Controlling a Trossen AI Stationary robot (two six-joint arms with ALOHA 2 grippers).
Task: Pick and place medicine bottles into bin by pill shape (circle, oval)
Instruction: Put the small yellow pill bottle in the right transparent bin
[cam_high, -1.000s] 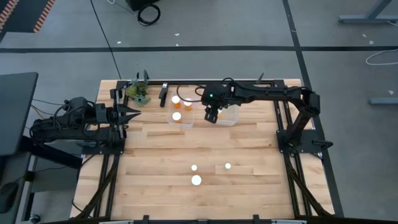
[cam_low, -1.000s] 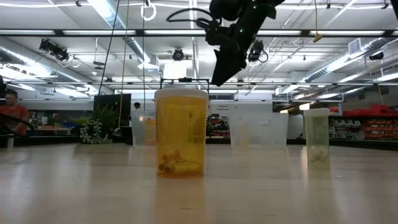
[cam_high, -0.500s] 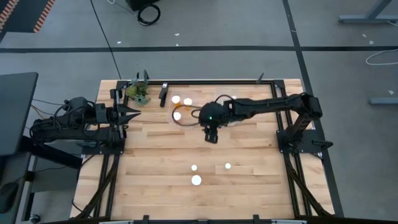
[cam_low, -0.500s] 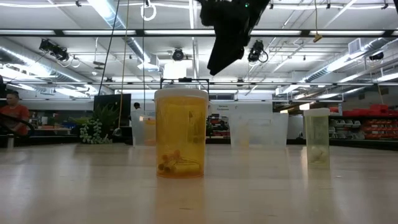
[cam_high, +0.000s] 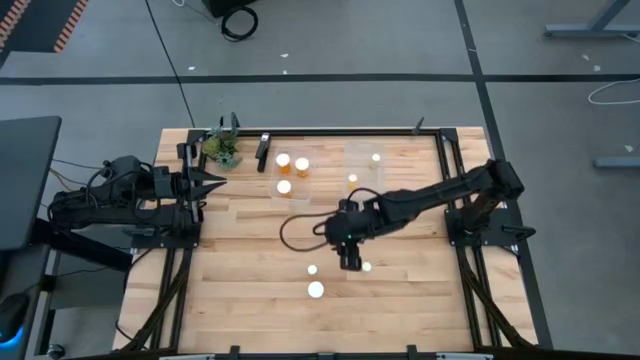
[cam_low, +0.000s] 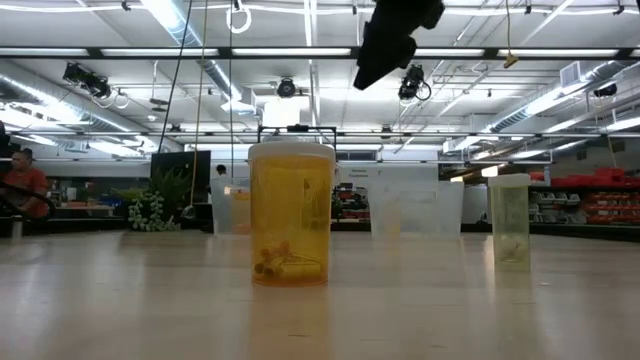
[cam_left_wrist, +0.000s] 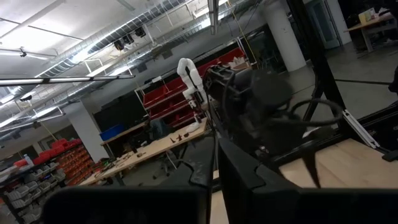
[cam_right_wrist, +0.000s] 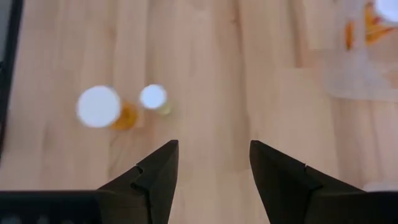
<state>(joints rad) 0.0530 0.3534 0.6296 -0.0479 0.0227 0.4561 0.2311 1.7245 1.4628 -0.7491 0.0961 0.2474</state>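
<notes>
The right claw (cam_high: 350, 264) is hovering empty, fingers apart, above three bottles (cam_high: 316, 289) near the table's six o'clock edge. The left claw (cam_high: 222, 181), shut, is waiting at nine o'clock. No writing is legible.

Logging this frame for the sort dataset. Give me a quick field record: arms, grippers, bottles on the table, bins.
right gripper: open, empty, above the loose bottles at the table's front
left gripper: shut, parked at the table's left edge
loose bottles: three; large orange bottle, small pale bottle, second small bottle
left bin: three white-capped bottles inside
right bin: two bottles inside
plant: back left corner
</notes>
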